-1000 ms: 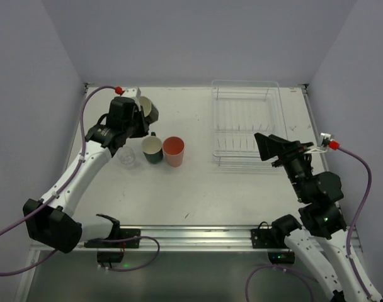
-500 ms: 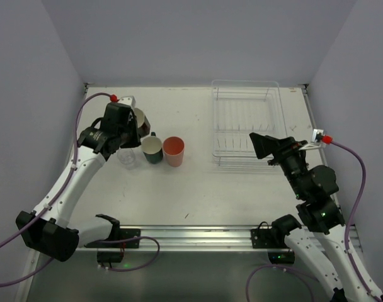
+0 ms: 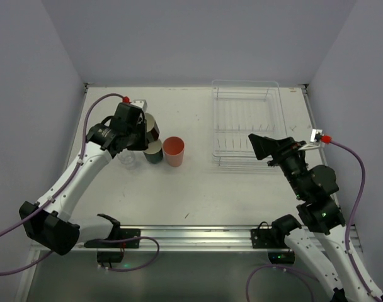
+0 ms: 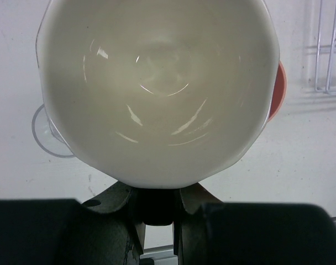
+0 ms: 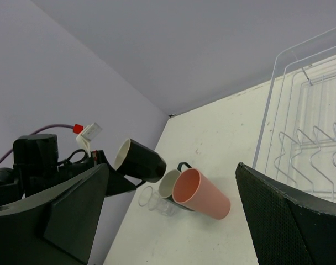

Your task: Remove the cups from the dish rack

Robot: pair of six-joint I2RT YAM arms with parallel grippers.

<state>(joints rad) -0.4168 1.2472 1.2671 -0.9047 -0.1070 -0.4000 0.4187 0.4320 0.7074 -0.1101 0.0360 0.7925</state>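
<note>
Top view: the left gripper (image 3: 143,129) is pinched on the black cup (image 3: 152,130) and holds it tipped on its side, off the table (image 3: 198,189). Just under the held cup stands the dark teal cup (image 3: 155,153), upright. The salmon-pink tumbler (image 3: 174,151) stands upright right against the teal cup, on the side away from this gripper. One clear cup (image 3: 126,157) sits below the gripper's wrist end, near the teal cup. The dish rack (image 3: 245,110) lies well apart from the left gripper. The right gripper (image 3: 272,148) hovers at the rack's near rim.

Left wrist view: the black cup's cream inside fills most of the frame, its mouth turned to the camera. The fingers meet its rim at the bottom of the view. The clear cup peeks out to the left of the held cup and a sliver of the tumbler to its right. The rack's wires show beyond that.

Right wrist view: the right gripper's two fingers are spread wide, with nothing between them. The rack is just ahead on its right-hand side. The cups are far across the table, with the black one tilted in the left gripper above the others.
</note>
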